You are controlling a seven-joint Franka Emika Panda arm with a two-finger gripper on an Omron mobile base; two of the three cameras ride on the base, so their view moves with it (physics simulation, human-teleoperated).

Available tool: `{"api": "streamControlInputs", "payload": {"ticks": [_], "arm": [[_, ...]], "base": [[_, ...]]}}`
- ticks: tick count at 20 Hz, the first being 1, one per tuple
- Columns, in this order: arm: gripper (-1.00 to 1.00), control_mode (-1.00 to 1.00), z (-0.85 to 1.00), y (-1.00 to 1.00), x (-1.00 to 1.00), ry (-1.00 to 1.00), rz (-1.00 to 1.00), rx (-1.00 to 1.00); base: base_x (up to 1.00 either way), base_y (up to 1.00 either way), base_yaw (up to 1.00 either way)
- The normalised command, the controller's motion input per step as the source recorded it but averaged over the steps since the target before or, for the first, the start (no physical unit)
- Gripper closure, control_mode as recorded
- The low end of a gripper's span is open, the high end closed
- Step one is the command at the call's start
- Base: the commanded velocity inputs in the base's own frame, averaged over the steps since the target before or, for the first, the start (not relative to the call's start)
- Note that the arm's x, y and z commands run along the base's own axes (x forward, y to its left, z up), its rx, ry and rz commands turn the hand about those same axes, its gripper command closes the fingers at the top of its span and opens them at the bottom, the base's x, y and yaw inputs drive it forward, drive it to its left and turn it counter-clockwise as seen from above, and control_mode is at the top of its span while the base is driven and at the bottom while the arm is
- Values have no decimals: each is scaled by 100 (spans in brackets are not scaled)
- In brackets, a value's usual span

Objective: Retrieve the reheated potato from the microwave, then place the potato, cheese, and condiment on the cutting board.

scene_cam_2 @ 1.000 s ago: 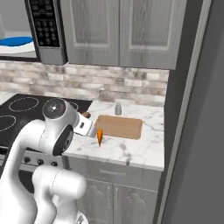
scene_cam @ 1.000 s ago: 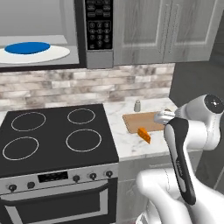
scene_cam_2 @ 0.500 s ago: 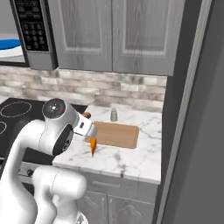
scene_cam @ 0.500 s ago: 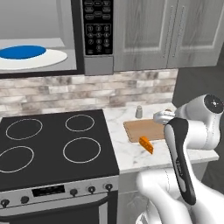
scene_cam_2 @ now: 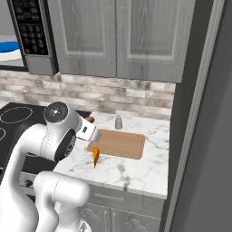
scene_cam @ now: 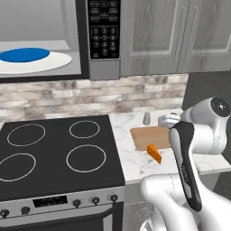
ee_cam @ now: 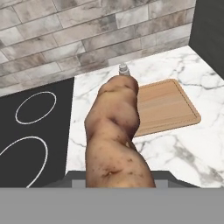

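Marble counter (scene_cam: 144,167) runs right of a black stovetop (scene_cam: 54,153), with a grey brick backsplash behind and grey cabinets (scene_cam_2: 122,36) overhead. My landmark is the board (scene_cam_2: 118,143), lying flat on the counter. Cheese (scene_cam: 154,154) sits just off the board's front corner nearest the stove, on the marble. Behind the board, near the wall, stands the shaker (scene_cam_2: 118,122), apart from it. Up and to the stove side of the board, the microwave (scene_cam: 101,40) hangs open, a blue plate (scene_cam: 25,55) on its white turntable. The gripper (scene_cam_2: 88,129) hovers above the board's stove-side edge, its jaws partly closed around the potato (ee_cam: 116,140), which fills the middle of the hand view, lumpy and brown, pointing toward the shaker.
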Motion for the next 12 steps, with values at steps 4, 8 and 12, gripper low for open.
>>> {"api": "streamControlInputs", "payload": {"ticks": [4,8,12], "arm": [[100,100,0,0,0,0,0,0],[100,100,0,0,0,0,0,0],[100,100,0,0,0,0,0,0]], "base": [[10,-1,0],[0,0,0],[0,0,0]]}}
